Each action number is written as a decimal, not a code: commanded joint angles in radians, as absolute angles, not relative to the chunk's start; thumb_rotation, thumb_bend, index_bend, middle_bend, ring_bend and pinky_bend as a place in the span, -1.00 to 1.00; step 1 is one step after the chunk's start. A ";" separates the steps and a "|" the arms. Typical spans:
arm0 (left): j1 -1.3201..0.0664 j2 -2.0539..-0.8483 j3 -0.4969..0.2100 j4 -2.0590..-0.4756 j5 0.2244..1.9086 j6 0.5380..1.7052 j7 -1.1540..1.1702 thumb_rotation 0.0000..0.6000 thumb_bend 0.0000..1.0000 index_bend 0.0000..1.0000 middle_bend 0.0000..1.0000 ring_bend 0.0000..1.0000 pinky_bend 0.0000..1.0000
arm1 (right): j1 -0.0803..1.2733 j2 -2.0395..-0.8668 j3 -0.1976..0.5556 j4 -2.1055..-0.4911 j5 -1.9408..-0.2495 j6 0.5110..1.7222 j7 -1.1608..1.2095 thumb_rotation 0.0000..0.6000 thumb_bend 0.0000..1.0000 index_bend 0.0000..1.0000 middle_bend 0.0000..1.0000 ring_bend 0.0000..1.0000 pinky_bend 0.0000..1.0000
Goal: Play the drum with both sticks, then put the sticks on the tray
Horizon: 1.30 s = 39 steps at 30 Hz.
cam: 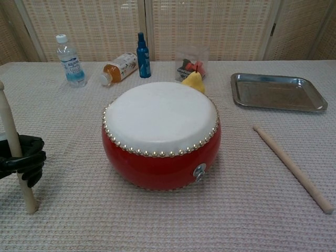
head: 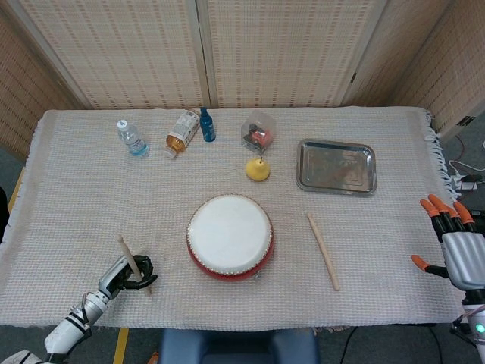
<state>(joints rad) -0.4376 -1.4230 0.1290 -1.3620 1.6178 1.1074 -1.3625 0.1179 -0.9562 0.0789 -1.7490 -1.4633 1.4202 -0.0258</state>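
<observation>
While the left hand (cam: 22,160) sits low at the near left of the counter (head: 91,189), its dark fingers (cam: 29,143) are wrapped around a wooden drumstick (cam: 13,147), which stands nearly upright with its lower end touching the woven cloth. In the head view the same hand (head: 125,273) reaches in from the near left corner on a slanted forearm, well left of the drum (head: 229,236).

The right hand (head: 453,246) hangs off the right edge of the counter, palm upright, its orange-tipped fingers (head: 442,210) spread apart and holding nothing.

The red drum with its white skin sits at the centre near the front edge. The second drumstick (head: 323,251) lies flat on the cloth just right of the drum, angled from far left to near right, untouched. The metal tray (head: 336,166) rests farther back on the right, with no stick in it. A yellow pear (head: 258,170) stands just behind the drum.
</observation>
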 commanded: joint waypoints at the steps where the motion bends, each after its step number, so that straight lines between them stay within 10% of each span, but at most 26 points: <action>1: -0.428 -1.428 0.143 -1.352 1.633 1.123 -1.357 0.39 -0.48 0.46 0.53 0.39 0.27 | 0.118 -0.956 0.079 -1.751 -1.463 1.420 -0.028 1.00 -0.72 -1.00 -1.00 -1.00 -1.00; 23: -0.408 -1.480 0.211 -1.272 1.687 1.165 -1.386 1.00 -0.48 0.67 0.72 0.58 0.43 | 0.124 -0.958 0.082 -1.757 -1.462 1.417 -0.039 1.00 -0.72 -1.00 -1.00 -1.00 -1.00; 39: -0.410 -1.516 0.231 -1.218 1.690 1.162 -1.417 1.00 -0.43 0.88 0.94 0.81 0.69 | 0.126 -0.958 0.086 -1.761 -1.459 1.418 -0.051 1.00 -0.72 -1.00 -1.00 -1.00 -1.00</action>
